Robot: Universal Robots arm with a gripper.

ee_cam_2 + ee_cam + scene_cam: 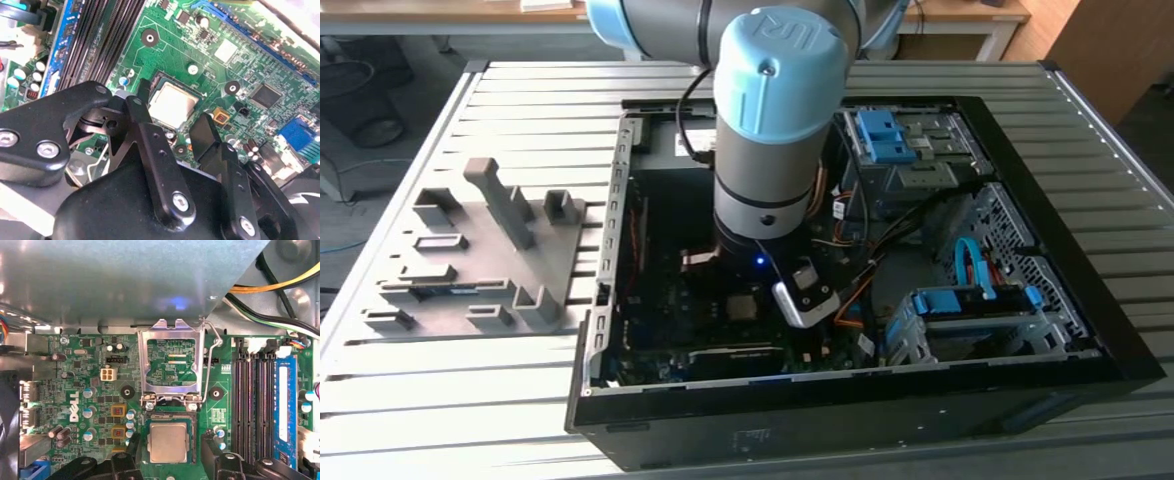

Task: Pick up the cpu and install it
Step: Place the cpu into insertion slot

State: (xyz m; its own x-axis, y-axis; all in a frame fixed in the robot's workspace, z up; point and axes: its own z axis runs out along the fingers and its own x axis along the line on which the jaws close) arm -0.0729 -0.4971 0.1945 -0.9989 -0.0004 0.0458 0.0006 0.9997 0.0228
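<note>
two fingers [150, 132] of the gripper [174, 107] stood wide apart, holding nothing, one on each side of the cpu [172, 102]. we saw the cpu lying flat in its socket [170, 416] on the green board [90, 390], the metal load plate [170, 362] tilted up beside it, inside the case [854, 395].

Cpu [169, 442] in the socket [170, 417], fingers [155, 150] to either side.

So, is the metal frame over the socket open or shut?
Open: the silver metal frame is flipped back off the socket, leaving the small square silver-grey cpu uncovered.
</note>
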